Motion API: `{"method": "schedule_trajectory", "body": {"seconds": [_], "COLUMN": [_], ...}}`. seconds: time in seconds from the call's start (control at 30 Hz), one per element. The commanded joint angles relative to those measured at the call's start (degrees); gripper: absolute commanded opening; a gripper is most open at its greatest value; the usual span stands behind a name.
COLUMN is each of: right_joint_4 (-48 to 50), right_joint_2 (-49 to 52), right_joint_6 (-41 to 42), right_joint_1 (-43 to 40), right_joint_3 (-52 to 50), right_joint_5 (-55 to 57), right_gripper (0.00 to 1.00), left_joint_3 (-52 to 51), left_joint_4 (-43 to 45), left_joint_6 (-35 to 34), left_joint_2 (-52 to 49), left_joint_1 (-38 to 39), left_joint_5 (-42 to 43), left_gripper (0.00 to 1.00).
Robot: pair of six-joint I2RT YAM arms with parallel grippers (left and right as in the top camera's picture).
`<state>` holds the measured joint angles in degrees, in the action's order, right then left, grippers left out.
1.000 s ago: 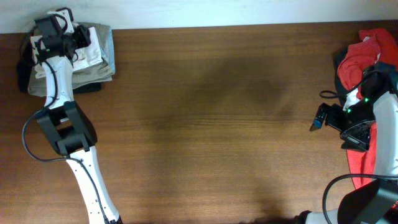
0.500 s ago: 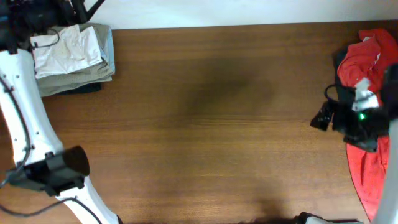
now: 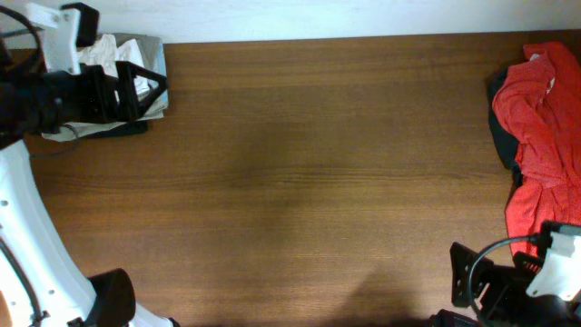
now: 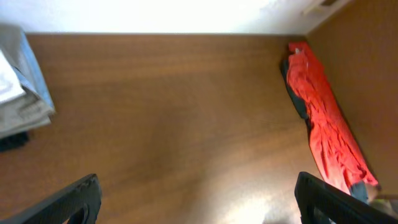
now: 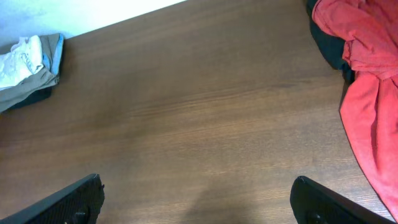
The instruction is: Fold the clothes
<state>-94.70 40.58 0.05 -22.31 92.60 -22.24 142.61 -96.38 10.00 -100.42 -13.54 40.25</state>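
Now that left claw (image 3: 152, 89) has lifted off white shirt (image 3: 111, 50), right claw (image 3: 461, 275) pulled back, both spread empty.

Brown wood-grain table (image 3: 300, 182) w/ pale wall (image 3: 318, 18) along far edge, soft glare on wood.

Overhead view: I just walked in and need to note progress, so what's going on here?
Two robot arms are at a wooden table, neither holding anything. The left pincer hangs open over the far-left corner, where the white shirt lies on a khaki garment. The right pincer is open at the near right edge, beside a red garment. Nothing is being folded right now.
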Motion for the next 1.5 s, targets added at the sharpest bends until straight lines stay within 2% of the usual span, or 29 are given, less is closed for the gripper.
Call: {"method": "schedule_trajectory", "body": {"seconds": [0.0,0.07,0.13,0.23,0.33,0.4,0.43,1.1,1.2,1.3,1.47], "right_joint_4": [0.48,1.53,2.54,3.34,5.73,6.49,6.47,5.64,8.37,18.71,47.15], "right_joint_2": [-0.2,-0.2,-0.2,-0.2,-0.2,-0.2,-0.2,-0.2,-0.59,-4.46,-17.18], "right_joint_6": [-0.26,-0.26,-0.28,-0.26,-0.26,-0.26,-0.26,-0.28,-0.31,-1.79,-1.77], "right_joint_1": [-0.22,-0.22,-0.22,-0.22,-0.22,-0.22,-0.22,-0.15,3.91,10.95,19.54], "right_joint_3": [0.28,0.22,0.22,0.22,0.22,0.22,0.22,0.22,-1.36,-10.75,-43.32], "right_joint_5": [-1.11,-1.11,-1.11,-1.11,-1.09,0.0,1.03,3.5,8.02,8.44,10.54], "right_gripper": [0.98,0.99,0.99,0.99,0.99,0.99,0.99,0.99,0.99,0.99,0.99], "left_joint_3": [-10.12,-17.27,-25.05,-30.75,-32.11,-32.11,-32.11,-32.11,-32.11,-32.11,-32.11], "left_joint_4": [-0.28,0.76,6.21,13.14,16.2,15.98,15.82,15.74,15.74,15.74,15.74], "left_joint_6": [1.6,2.97,2.93,0.9,-10.45,-13.68,-13.66,-13.66,-13.66,-13.66,-13.64], "left_joint_2": [9.57,16.9,25.38,32.46,34.84,34.69,34.27,32.13,32.13,32.13,32.13], "left_joint_1": [1.79,1.81,1.81,1.81,1.81,1.81,1.81,1.81,1.81,1.81,1.81], "left_joint_5": [-3.63,-3.43,-3.52,-7.87,-29.09,-39.23,-41.09,-41.57,-41.57,-41.57,-41.57], "left_gripper": [0.99,0.99,0.99,0.99,0.99,0.99,0.99,0.99,0.99,0.99,0.99]}}
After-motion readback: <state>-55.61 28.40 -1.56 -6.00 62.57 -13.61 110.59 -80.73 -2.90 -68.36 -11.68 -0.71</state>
